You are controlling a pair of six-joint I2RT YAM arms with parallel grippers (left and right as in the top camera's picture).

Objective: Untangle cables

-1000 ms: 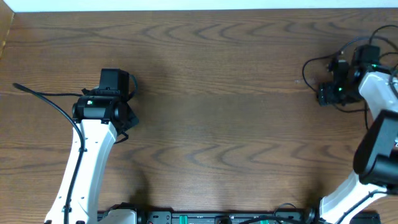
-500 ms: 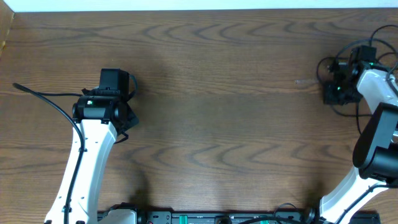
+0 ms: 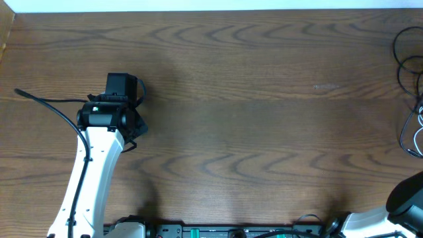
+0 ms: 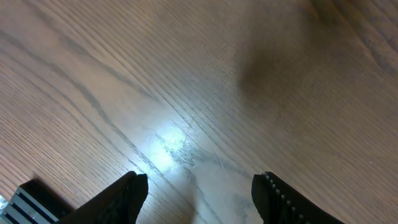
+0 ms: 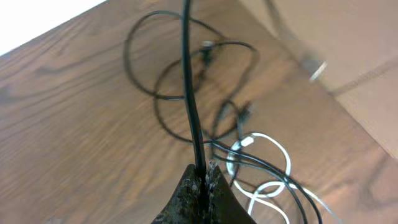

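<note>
In the right wrist view my right gripper (image 5: 203, 177) is shut on the black cable (image 5: 191, 93), which rises taut from the jaws to the top of the frame. The rest of the black cable lies in loose loops on the wooden table behind it. The white cable (image 5: 286, 164) curls in loops just right of the jaws, and black strands cross over it. In the overhead view black cable loops (image 3: 400, 56) show at the far right edge, while the right gripper itself is out of frame. My left gripper (image 4: 200, 191) hangs open over bare wood, far from the cables.
The table's right edge (image 5: 323, 93) runs diagonally close behind the cable pile. The left arm (image 3: 92, 165) stands over the left part of the table, its own thick black wire (image 3: 49, 106) trailing to the left. Part of the right arm (image 3: 408, 198) shows at bottom right.
The right gripper has shut on the black cable and the arm has swung right, out of the overhead view. The cable tangle now lies at the right edge. The left arm is still.
</note>
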